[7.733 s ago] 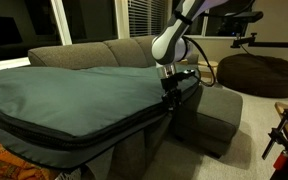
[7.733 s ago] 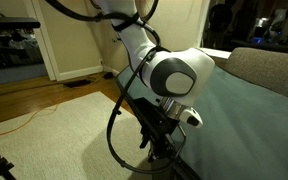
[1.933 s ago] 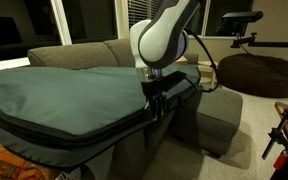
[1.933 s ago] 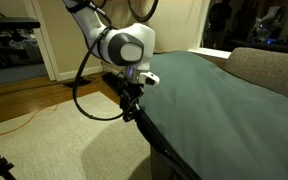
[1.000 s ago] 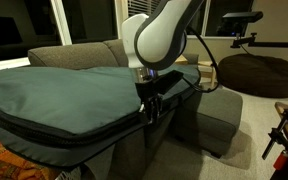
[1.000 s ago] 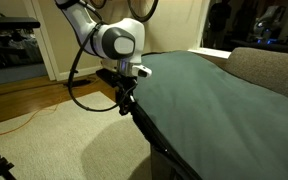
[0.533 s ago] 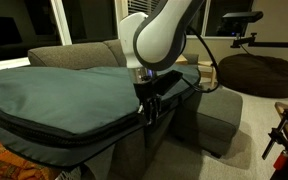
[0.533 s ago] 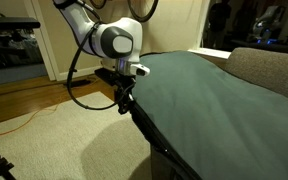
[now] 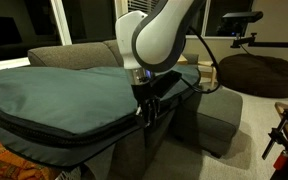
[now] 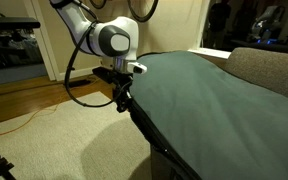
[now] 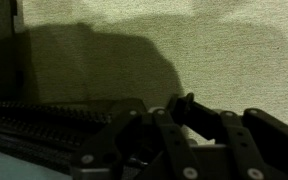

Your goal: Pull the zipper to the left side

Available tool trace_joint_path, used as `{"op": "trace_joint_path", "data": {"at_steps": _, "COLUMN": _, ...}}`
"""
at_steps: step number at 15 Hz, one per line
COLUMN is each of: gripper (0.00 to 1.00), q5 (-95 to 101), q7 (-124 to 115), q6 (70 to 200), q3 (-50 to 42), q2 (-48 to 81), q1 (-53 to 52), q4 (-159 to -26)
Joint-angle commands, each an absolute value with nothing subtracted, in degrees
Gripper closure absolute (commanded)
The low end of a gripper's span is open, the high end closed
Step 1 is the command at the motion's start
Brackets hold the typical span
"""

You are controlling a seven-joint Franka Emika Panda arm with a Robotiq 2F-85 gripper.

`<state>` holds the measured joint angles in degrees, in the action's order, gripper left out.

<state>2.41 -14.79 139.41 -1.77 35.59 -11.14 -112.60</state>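
A huge teal-grey padded bag (image 9: 64, 90) lies across the sofa, with a long black zip line (image 9: 74, 135) along its front edge. My gripper (image 9: 144, 108) hangs down at that edge, near the bag's right corner. Seen from the other side, the gripper (image 10: 121, 99) sits at the far corner of the bag (image 10: 214, 90). In the wrist view the zip teeth (image 11: 44, 120) run off to the left, and my gripper (image 11: 184, 112) is shut on a small dark tab, the zipper. The slider itself is hidden by the dark fingers.
The grey sofa (image 9: 84, 52) is under the bag, with its chaise (image 9: 214, 115) to the right. A brown beanbag (image 9: 256, 72) lies behind. Beige carpet (image 10: 54, 140) and an orange cable (image 10: 24, 118) are beside the arm. A red tool (image 9: 284, 130) stands at the right edge.
The gripper has crept a little further left along the bag's zip edge, now shut. The bag has not shifted.
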Motion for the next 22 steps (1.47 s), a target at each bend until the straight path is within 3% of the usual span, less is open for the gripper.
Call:
{"op": "trace_joint_path", "data": {"at_steps": 1, "gripper": 0.95, "q5": 2.8, "q7": -18.5, "q6": 137.8, "q3": -0.6, "q2": 29.1, "q1": -13.8, "q4": -119.1}}
{"op": "trace_joint_path", "data": {"at_steps": 22, "gripper": 0.95, "q5": 8.3, "q7": -26.7, "q6": 137.3, "q3": -0.4, "q2": 29.0, "q1": -19.7, "q4": -118.9}}
